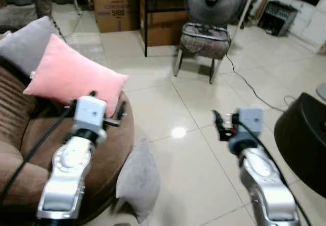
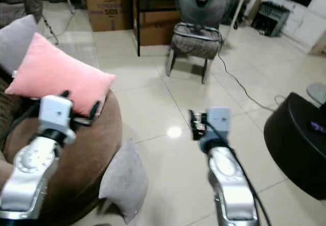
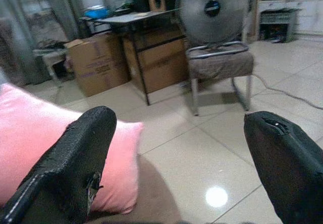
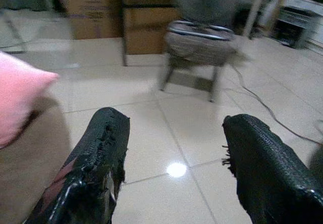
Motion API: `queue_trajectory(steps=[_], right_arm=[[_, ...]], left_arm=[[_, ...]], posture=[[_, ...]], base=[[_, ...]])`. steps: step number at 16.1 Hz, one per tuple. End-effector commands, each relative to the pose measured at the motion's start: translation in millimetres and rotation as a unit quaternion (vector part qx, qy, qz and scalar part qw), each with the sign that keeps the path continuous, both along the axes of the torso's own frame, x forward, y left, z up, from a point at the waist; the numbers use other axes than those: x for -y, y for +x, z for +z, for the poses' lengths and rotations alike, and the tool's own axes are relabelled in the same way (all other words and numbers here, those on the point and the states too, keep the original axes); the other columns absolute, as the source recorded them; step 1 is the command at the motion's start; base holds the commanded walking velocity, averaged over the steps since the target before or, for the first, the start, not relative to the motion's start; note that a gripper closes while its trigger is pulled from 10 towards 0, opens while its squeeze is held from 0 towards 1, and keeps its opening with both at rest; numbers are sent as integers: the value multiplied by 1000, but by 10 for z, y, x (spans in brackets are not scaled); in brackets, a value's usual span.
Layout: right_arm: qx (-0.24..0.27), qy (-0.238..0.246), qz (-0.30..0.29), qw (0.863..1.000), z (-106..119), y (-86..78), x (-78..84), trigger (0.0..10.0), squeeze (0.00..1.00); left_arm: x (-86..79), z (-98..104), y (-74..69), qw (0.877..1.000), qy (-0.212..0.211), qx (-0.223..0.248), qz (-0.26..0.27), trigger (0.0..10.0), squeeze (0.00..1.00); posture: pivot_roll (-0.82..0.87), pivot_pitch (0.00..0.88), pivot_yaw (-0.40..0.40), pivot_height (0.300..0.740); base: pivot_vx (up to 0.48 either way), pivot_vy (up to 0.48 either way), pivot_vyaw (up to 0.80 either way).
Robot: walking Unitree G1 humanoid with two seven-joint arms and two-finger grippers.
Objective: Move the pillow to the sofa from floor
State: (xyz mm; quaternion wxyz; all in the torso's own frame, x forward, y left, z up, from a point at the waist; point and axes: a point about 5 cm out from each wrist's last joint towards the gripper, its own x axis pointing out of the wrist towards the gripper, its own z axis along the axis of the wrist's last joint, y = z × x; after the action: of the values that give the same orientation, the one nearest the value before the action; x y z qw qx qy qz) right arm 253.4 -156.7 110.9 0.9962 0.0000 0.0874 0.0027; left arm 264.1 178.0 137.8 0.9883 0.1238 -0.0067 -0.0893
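Grey pillow [image 1: 138, 181] is on the floor [image 1: 204, 165], propped against the side of the brown sofa [image 1: 109, 149], low between the two arms and closer to the left one. Pink pillow [image 1: 71, 76] and another grey cushion [image 1: 23, 43] already sit on the sofa. Left gripper [image 1: 108, 109] held up over the sofa edge just in front of the pink pillow, fingers spread wide, nothing in them. Right gripper [image 1: 220, 125] out over bare tile, also spread and empty. Pickup not started, by my read. To do it well: bend down, bring one gripper to the pillow's upper edge, pinch a good fold of fabric, not just the corner, since it looks soft and will sag. Lift clear of the sofa side, then set it on the seat beside the pink pillow
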Motion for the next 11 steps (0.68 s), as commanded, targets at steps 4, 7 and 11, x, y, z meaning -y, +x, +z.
queue_trajectory(steps=[4,7,11], right_arm=[[2,6,0,1000,23,-25,-2,10000,0],[4,-2,1,1000,28,-30,8,10000,0],[6,-2,3,1000,33,-23,1,10000,0]], left_arm=[[5,10,-16,1000,1,2,-6,10000,0],[14,9,-20,1000,-1,3,-7,10000,0],[6,10,-23,1000,-2,4,-4,10000,0]], posture=[[80,0,-52,740],[79,0,-52,740],[83,0,-58,740]], base=[[0,0,-200],[0,0,-800],[243,0,-128]])
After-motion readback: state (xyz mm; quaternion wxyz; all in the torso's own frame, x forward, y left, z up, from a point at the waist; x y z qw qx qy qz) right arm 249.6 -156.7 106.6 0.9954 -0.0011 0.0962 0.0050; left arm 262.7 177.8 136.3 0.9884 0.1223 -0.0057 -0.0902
